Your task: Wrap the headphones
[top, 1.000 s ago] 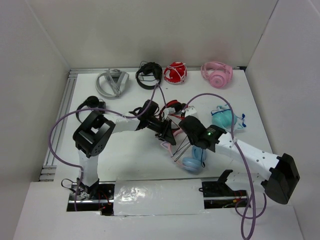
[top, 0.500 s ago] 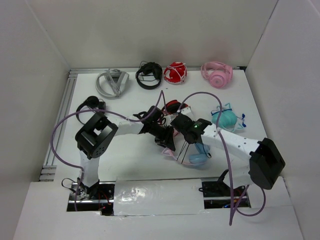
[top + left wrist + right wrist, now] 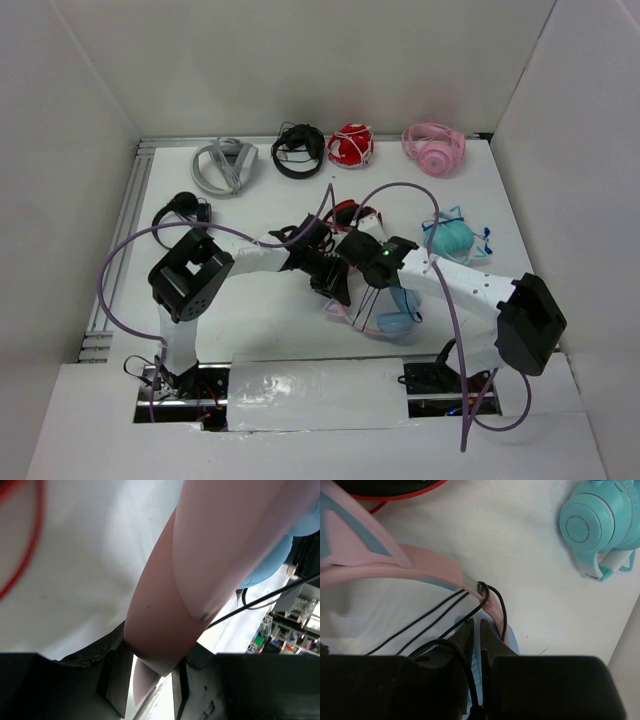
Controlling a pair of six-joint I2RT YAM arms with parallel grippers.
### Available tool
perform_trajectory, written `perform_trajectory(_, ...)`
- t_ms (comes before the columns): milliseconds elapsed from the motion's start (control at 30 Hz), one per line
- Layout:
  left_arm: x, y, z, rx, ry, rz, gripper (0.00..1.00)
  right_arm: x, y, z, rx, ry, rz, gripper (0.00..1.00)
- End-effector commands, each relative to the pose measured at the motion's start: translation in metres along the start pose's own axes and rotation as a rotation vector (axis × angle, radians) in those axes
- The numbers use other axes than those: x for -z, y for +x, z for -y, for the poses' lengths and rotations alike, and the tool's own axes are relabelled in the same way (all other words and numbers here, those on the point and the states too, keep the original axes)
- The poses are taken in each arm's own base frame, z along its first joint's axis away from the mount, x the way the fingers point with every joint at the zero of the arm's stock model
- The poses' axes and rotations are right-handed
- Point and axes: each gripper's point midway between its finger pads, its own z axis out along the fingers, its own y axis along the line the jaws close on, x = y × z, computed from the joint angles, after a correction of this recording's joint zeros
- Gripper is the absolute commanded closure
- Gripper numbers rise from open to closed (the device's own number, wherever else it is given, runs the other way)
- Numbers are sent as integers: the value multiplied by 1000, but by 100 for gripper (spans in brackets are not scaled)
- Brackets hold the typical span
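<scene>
White table below: your left gripper point(image 3: 150, 677) clamps the headphones point(image 3: 210, 570) steady, so the right gripper point(image 3: 476, 630), fingers nearly together, pinches the cable point(image 3: 502, 611) for winding.

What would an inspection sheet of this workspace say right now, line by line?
Surface: white table, headsets spread across it.
Job's things: headphones mid-table between both arms, pink headband raised.
Clutter: grey headset, black headset, red headset, pink headset along the far edge; teal headset at right.
Grippers: left gripper shut on the headband; right gripper jaws nearly together by the cable, grip unclear.
Cables: thin black cable hangs in strands off the headband; purple arm cable arcs overhead.
Surroundings: white walls.
</scene>
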Motion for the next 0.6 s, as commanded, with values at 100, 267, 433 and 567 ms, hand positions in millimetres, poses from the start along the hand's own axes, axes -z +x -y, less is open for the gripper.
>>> perform_trajectory(100,0,-1,42,-132,72,-37,100,29,-13,17,-100,31,67,80)
perform_trajectory(267,-10,-7,52,-154,33,-55,100,31,-11,18,-132,19,73,78)
perform_trajectory(433,-10,-11,41,-103,-54,-58,45,31,-10,18,-137,20,73,76)
perform_trajectory(567,-7,-16,43,-117,-68,-43,13,31,-9,18,-139,17,72,76)
